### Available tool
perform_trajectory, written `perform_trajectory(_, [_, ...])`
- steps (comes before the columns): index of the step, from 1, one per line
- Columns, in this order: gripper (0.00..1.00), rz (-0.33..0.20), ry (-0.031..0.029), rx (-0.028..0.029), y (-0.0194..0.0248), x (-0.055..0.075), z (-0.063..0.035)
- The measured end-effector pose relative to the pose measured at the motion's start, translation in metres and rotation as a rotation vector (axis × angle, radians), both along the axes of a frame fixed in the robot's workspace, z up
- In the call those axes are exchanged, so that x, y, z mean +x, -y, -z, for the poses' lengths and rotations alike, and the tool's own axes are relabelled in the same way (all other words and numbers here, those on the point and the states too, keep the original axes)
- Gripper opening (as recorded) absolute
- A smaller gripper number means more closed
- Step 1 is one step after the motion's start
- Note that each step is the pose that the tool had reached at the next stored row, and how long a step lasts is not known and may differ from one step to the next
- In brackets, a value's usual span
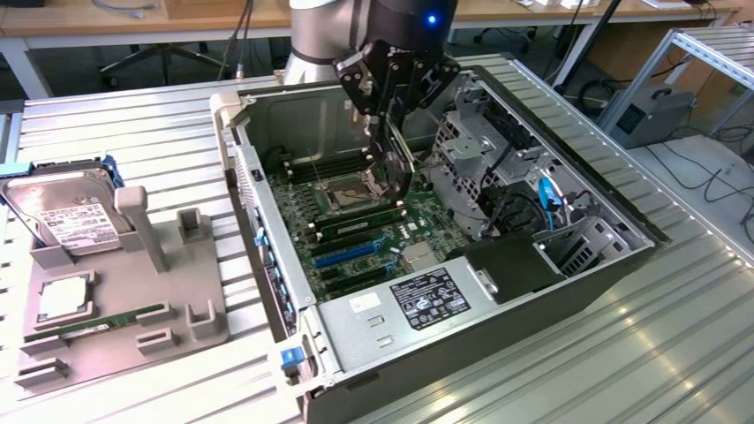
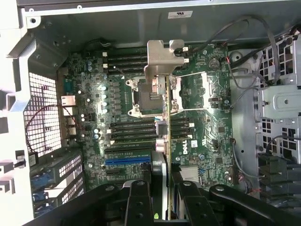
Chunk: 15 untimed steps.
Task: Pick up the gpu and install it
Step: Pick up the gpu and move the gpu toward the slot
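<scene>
The gpu point(image 1: 390, 168) hangs on edge inside the open computer case point(image 1: 253, 190), above the motherboard point(image 1: 353, 238) and close to the CPU socket point(image 1: 351, 191). My gripper point(image 1: 394, 106) is shut on its upper edge. In the wrist view the gpu point(image 2: 167, 136) appears edge-on as a thin green board. Its silver end bracket point(image 2: 162, 59) points toward the case's far wall. My gripper point(image 2: 164, 190) has a black finger on each side of the board. The blue slot point(image 2: 127, 160) on the motherboard lies off to one side of the card.
A metal drive cage point(image 1: 471, 146) stands along the case's side on the exterior view's right, and a grey power supply lies along the near side. On the exterior view's left, a grey holder point(image 1: 112, 309) carries a hard drive point(image 1: 65, 216) and a RAM stick point(image 1: 101, 324).
</scene>
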<state>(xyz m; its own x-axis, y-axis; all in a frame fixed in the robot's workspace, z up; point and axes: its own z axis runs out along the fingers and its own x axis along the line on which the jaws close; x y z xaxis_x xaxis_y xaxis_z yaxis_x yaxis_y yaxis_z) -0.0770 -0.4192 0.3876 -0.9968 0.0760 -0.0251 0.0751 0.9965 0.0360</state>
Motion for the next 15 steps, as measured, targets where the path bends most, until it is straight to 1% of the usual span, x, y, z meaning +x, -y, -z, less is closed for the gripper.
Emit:
perform_trajectory(11, [0.27, 0.0, 0.0, -0.0013, 0.0, 0.009, 0.0034])
perform_trajectory(15, [0.27, 0.0, 0.0, -0.0024, 0.0, 0.015, 0.0056])
